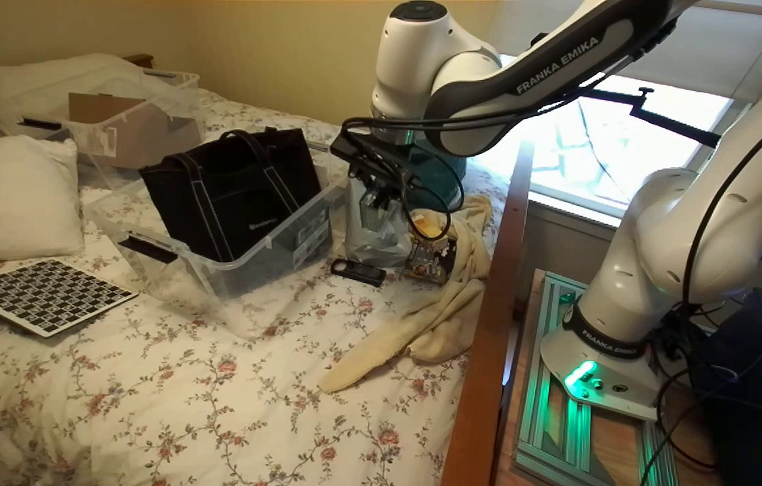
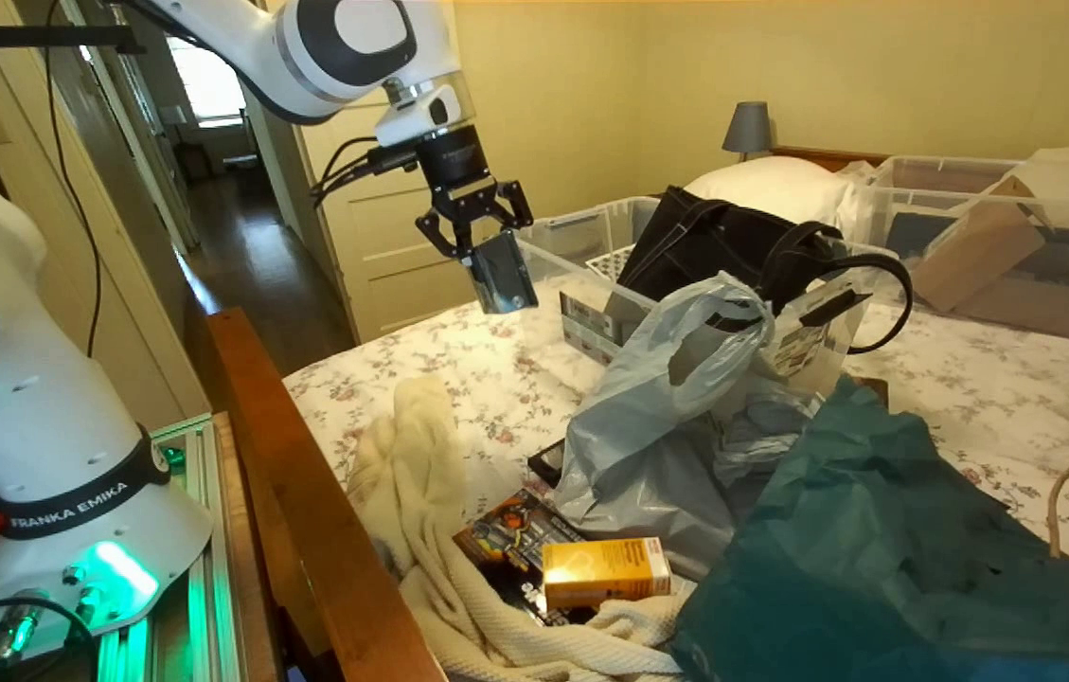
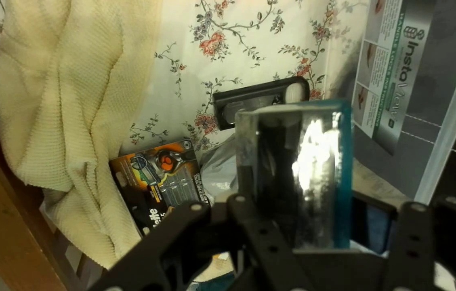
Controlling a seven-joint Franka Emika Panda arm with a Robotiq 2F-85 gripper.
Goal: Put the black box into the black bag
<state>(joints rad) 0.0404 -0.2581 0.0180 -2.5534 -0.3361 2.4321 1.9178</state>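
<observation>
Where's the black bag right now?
In an exterior view, the black bag is left of center, sitting in the nearer clear bin, between the pillow and the grey bag.

From where I stand I count three bags: the black bag (image 1: 239, 196) itself, one grey plastic bag (image 2: 657, 455) near it and one teal bag (image 2: 875, 568) farther from it. There are two clear tubs, one clear tub (image 1: 266, 265) around the black bag and another clear tub (image 1: 181, 88) near it. Outside that bag come one robot arm (image 2: 345, 57), one pincer (image 2: 493, 242), one black box (image 2: 504, 277), one yellow box (image 2: 606, 573), one printed package (image 2: 520, 530), one long black bar (image 1: 358, 272), one cream blanket (image 1: 441, 324), one checkered board (image 1: 45, 297) and one lamp (image 2: 748, 130).
</observation>
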